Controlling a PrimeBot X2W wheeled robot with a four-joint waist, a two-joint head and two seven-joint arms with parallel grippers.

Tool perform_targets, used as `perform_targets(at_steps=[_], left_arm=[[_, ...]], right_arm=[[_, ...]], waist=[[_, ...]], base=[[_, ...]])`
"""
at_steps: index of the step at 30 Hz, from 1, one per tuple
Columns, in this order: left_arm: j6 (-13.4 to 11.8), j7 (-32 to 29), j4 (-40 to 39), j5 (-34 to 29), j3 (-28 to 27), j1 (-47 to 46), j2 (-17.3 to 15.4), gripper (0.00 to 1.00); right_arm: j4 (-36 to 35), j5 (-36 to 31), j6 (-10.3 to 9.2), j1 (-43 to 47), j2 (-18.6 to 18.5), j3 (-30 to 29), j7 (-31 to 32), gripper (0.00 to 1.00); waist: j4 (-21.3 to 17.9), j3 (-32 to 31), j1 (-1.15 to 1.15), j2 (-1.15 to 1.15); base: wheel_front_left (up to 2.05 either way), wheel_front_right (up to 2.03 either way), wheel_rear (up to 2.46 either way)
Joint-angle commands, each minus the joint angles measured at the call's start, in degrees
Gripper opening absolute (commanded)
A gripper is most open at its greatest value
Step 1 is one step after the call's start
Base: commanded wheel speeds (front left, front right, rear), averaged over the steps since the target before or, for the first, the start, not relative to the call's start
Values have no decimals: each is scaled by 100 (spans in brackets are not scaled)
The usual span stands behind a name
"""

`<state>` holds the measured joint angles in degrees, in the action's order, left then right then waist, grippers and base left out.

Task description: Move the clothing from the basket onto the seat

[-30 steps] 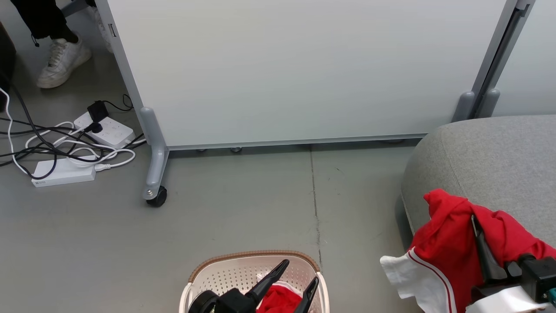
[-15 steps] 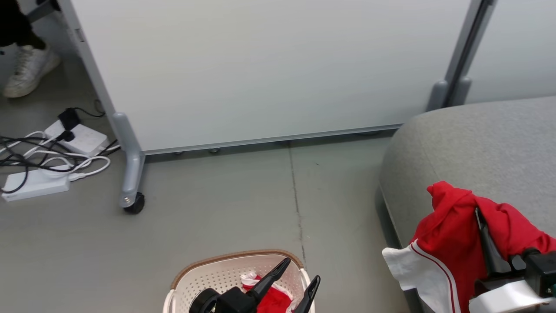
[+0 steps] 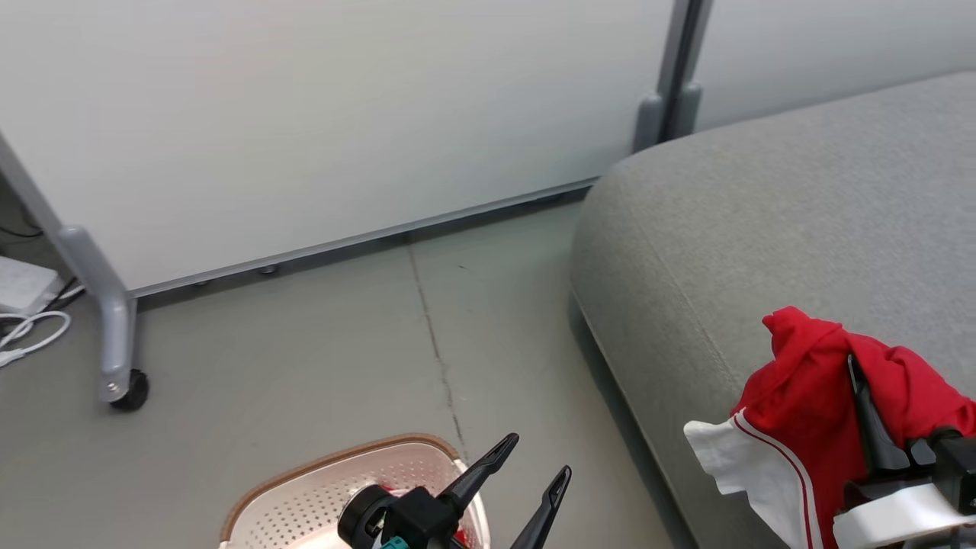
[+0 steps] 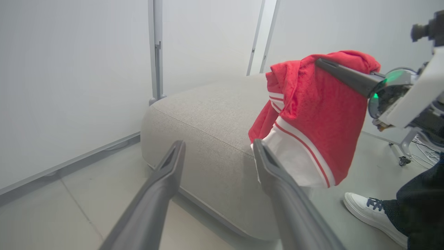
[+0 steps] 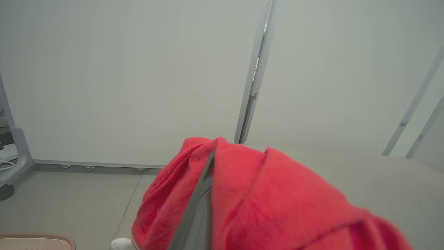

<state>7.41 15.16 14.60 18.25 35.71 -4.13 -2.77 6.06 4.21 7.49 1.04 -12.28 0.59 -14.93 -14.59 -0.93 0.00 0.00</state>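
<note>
My right gripper point(image 3: 858, 374) is shut on a bright red garment point(image 3: 801, 412) with a white band and thin stripes. The cloth drapes over its fingers point(image 5: 197, 211) and hangs above the near edge of the large grey seat point(image 3: 762, 213). In the left wrist view the same garment point(image 4: 312, 114) dangles over the seat's point(image 4: 208, 114) end. My left gripper point(image 3: 537, 456) is open and holds nothing, its fingertips reaching past the right rim of the cream basket point(image 3: 305, 496) with the brown rim. The second garment is almost wholly hidden behind that gripper.
A white partition on a grey wheeled leg point(image 3: 114, 343) stands behind the grey floor. White cables point(image 3: 23, 335) lie at the far left. A person's white shoe point(image 4: 371, 211) and dark trouser leg point(image 4: 419, 208) stand beside the seat.
The head camera has swung right: the seat fills more of the picture and the cables and shoe have slid off left. The left gripper's fingers now reach past the basket's rim. The right gripper still holds the garment.
</note>
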Motion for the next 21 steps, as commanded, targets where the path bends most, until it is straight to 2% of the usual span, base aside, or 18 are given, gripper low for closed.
perform_targets(at_steps=[1, 10, 21], left_arm=[[-22, 3, -10, 23, -4, -118, -22, 100], [-12, 3, 81, -42, 126, -261, -22, 100], [-5, 2, 142, -43, 155, -319, -23, 100]], right_arm=[[-37, -21, 0, -70, -12, -36, -26, 0], [-52, -27, 1, -128, 33, -69, -25, 0], [-47, -34, 0, -79, 76, -72, -26, 0]], waist=[[-246, 155, 0, 0], [-763, 368, 0, 0], [-1121, 435, 0, 0]], base=[[0, 0, 0], [0, 0, 0], [0, 0, 0]])
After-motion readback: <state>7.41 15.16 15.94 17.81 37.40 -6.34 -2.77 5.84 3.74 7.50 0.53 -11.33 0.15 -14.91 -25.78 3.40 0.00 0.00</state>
